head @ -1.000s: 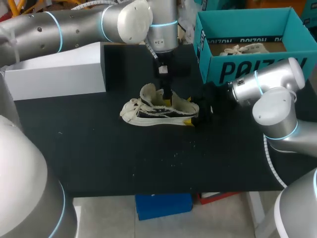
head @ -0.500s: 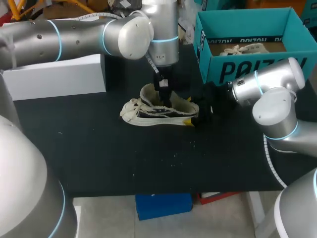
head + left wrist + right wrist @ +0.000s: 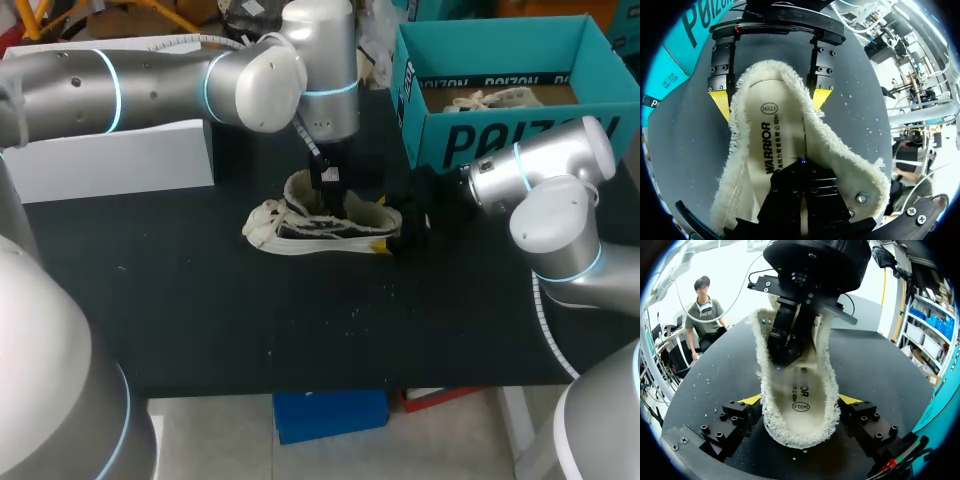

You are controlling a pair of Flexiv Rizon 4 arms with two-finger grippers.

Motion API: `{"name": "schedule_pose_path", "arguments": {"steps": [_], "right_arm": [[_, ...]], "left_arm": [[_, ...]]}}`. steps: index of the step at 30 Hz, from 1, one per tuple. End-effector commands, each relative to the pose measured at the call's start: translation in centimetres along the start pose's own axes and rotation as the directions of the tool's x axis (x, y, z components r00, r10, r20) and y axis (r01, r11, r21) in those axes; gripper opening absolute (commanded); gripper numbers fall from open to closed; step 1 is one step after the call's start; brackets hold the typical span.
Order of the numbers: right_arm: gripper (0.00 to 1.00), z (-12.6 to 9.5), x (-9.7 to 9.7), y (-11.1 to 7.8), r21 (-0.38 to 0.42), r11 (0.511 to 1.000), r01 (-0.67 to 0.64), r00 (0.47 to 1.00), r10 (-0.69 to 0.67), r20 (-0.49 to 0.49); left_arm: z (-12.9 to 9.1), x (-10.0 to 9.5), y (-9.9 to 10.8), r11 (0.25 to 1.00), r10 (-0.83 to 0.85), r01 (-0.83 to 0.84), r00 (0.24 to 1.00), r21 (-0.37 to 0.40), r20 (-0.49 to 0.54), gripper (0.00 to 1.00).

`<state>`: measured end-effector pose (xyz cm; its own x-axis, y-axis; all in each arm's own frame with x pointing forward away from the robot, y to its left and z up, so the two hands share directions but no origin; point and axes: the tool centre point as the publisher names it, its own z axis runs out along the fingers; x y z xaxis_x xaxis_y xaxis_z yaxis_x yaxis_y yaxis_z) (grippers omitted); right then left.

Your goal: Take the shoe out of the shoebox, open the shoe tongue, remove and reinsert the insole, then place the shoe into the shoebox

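A cream shoe (image 3: 300,225) with a fleecy lining lies on its sole at the middle of the black table, toe to the left. My left gripper (image 3: 328,195) points straight down into its opening, shut, its black tips (image 3: 802,172) pressed on the printed insole (image 3: 765,135). My right gripper (image 3: 397,228) comes in level from the right and is shut on the shoe's heel (image 3: 795,432). Its yellow fingertips (image 3: 752,400) lie against both sides of the heel. In the left wrist view the right gripper (image 3: 771,100) straddles the heel ahead of my shut fingers.
The teal shoebox (image 3: 500,140) stands open at the back right, with another pale shoe (image 3: 495,98) inside. A white box (image 3: 120,150) sits at the back left. Bare black table lies in front of the shoe.
My left arm has sunk lower and shifted slightly left, pushing its gripper deeper into the shoe. The shoe and the right arm have not moved.
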<state>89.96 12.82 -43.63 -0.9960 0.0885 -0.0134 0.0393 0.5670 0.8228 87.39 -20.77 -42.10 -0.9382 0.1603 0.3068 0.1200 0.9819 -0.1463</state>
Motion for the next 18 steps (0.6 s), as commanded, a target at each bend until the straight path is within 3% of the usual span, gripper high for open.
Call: {"name": "schedule_pose_path", "arguments": {"steps": [1, 4, 6, 9, 18], "right_arm": [[0.00, 0.19, -0.12, -0.08, 0.001, 1.000, -0.001, 1.000, 0.001, 0.002], [0.00, 0.19, -0.12, -0.08, 0.001, 1.000, -0.001, 1.000, 0.001, 0.002], [0.00, 0.19, -0.12, -0.08, 0.001, 1.000, -0.001, 1.000, 0.001, 0.002], [0.00, 0.19, -0.12, -0.08, 0.001, 1.000, -0.001, 1.000, 0.001, 0.002], [0.00, 0.19, -0.12, -0.08, 0.001, 1.000, -0.001, 1.000, 0.001, 0.002]], "left_arm": [[1.29, 0.41, -0.17, 1.000, 0.004, -0.004, 1.000, 0.006, 0.015, 0.00], [1.39, 0.38, -0.30, 1.000, 0.015, -0.016, 1.000, 0.019, 0.014, 0.00], [1.40, 0.41, -0.37, 0.999, 0.027, -0.027, 1.000, 0.036, 0.009, 0.26], [1.33, 0.46, -0.46, 0.999, 0.038, -0.039, 0.999, 0.036, 0.008, 0.42], [1.25, 0.35, 0.27, 0.999, 0.018, -0.016, 0.998, -0.032, 0.062, 0.37]]}}
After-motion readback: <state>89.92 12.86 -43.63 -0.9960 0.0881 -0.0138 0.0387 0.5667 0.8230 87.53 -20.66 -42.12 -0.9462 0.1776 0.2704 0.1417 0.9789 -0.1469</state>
